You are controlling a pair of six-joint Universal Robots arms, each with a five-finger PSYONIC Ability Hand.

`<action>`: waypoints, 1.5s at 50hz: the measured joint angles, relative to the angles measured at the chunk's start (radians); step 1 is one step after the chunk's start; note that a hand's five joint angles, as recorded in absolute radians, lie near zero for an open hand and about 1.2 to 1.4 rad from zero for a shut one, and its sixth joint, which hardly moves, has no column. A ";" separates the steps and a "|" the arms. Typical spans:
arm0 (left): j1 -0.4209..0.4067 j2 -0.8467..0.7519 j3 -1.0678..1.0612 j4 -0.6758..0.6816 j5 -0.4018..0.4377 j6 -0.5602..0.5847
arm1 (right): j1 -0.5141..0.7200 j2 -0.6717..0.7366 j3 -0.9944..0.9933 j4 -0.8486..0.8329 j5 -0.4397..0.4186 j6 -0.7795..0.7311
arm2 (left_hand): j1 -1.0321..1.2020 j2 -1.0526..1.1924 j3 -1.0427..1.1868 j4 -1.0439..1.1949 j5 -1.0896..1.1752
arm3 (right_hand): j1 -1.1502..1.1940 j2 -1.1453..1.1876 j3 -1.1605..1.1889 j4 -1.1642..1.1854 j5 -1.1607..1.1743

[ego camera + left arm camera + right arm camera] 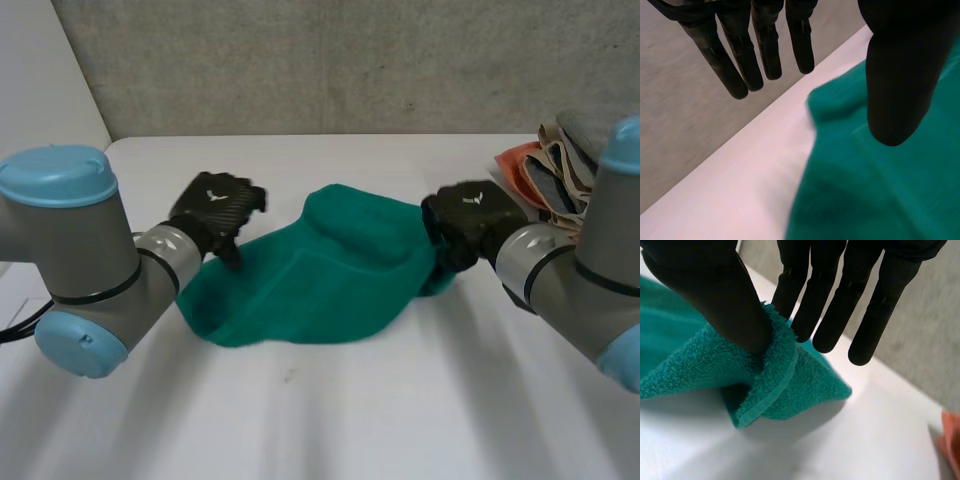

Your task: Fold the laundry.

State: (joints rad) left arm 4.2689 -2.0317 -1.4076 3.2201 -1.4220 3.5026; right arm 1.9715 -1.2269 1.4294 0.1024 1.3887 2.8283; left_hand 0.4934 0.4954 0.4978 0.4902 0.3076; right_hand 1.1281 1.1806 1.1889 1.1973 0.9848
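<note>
A green towel (320, 280) lies rumpled and partly folded over in the middle of the white table (350, 420). My left hand (215, 205) hovers at its left edge. In the left wrist view the left hand (895, 75) has straight fingers (740, 65), with its thumb over the towel (880, 190) and nothing held. My right hand (470, 215) is at the towel's right edge. There the right hand (715, 295) pinches a hemmed fold of the towel (690, 370) between thumb and fingers (820, 305), lifting it slightly off the table.
A pile of other laundry (545, 165), orange, beige and grey, sits at the back right of the table; its orange cloth (950, 440) lies beyond my right hand. A grey wall (330, 60) runs behind the table.
</note>
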 measured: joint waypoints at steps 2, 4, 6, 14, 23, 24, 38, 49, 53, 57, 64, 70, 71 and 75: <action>-0.021 -0.007 0.027 -0.025 0.044 -0.026 | 0.017 -0.036 -0.014 0.013 -0.006 0.001 | -0.070 -0.069 -0.070 -0.076 -0.072 | 0.000 0.000 0.000 0.000 0.000; -0.049 -0.026 0.067 -0.059 0.076 -0.055 | 0.040 -0.076 -0.033 0.026 -0.014 0.003 | -0.088 -0.090 -0.093 -0.097 -0.095 | 0.000 0.000 0.000 0.000 0.000; -0.071 -0.048 0.102 -0.087 0.087 -0.076 | 0.058 -0.101 -0.051 0.034 -0.021 0.005 | -0.089 -0.096 -0.098 -0.100 -0.100 | 0.000 0.000 0.000 0.000 0.000; -0.177 -0.224 0.312 -0.241 0.073 -0.144 | 0.129 -0.160 -0.137 0.069 -0.061 0.009 | -0.086 -0.093 -0.096 -0.096 -0.087 | 0.000 0.000 0.000 0.000 0.000; -0.242 -0.372 0.502 -0.360 0.003 -0.184 | 0.147 -0.133 -0.205 0.089 -0.082 -0.018 | 0.668 0.672 0.662 0.672 0.653 | 0.000 0.000 0.000 0.000 0.000; -0.243 -0.374 0.517 -0.364 -0.015 -0.188 | 0.144 -0.124 -0.212 0.089 -0.080 -0.024 | 0.668 0.679 0.665 0.680 0.655 | 0.000 0.000 0.000 0.000 0.000; -0.233 -0.223 0.765 -0.208 -0.204 -0.168 | 0.103 0.120 -0.490 -0.020 0.103 -0.185 | 0.668 0.697 0.687 0.703 0.656 | 0.000 0.001 0.002 0.001 0.008; -0.235 -0.124 0.482 -0.138 -0.379 -0.074 | 0.172 0.157 -0.349 -0.240 0.108 -0.180 | 0.668 0.697 0.689 0.703 0.656 | 0.000 0.001 0.002 0.001 0.008; -0.231 -0.118 0.313 -0.109 -0.393 -0.052 | 0.185 0.174 -0.261 -0.247 0.098 -0.177 | 0.668 0.699 0.689 0.703 0.656 | 0.000 0.001 0.002 0.001 0.008; -0.228 -0.123 0.153 -0.078 -0.357 -0.040 | 0.203 0.214 -0.162 -0.228 0.090 -0.164 | 0.603 0.605 0.601 0.610 0.622 | 0.000 0.001 0.002 0.001 0.008; -0.226 -0.114 0.062 -0.100 -0.290 -0.048 | 0.225 0.250 -0.119 -0.171 0.091 -0.105 | 0.174 0.200 0.200 0.203 0.211 | -0.402 -0.460 -0.442 -0.448 -0.420; -0.202 -0.051 0.064 -0.157 -0.277 -0.071 | 0.221 0.215 -0.114 -0.104 0.106 -0.031 | -0.109 -0.085 -0.086 -0.091 -0.083 | -0.724 -0.778 -0.770 -0.790 -0.772; -0.184 -0.016 0.067 -0.181 -0.268 -0.082 | 0.209 0.181 -0.104 -0.081 0.120 0.002 | -0.201 -0.202 -0.205 -0.203 -0.204 | -0.786 -0.830 -0.847 -0.864 -0.849; -0.139 0.048 0.071 -0.221 -0.219 -0.102 | 0.166 0.106 -0.076 -0.060 0.149 0.053 | -0.215 -0.224 -0.220 -0.225 -0.224 | -0.808 -0.872 -0.888 -0.885 -0.886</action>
State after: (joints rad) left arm 4.1302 -1.9841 -1.3362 2.9996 -1.6411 3.4005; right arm 2.1372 -1.1211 1.3539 0.0425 1.5375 2.8814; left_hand 0.2781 0.2717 0.2778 0.2654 0.0838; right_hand 0.3206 0.3086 0.3007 0.3122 0.0985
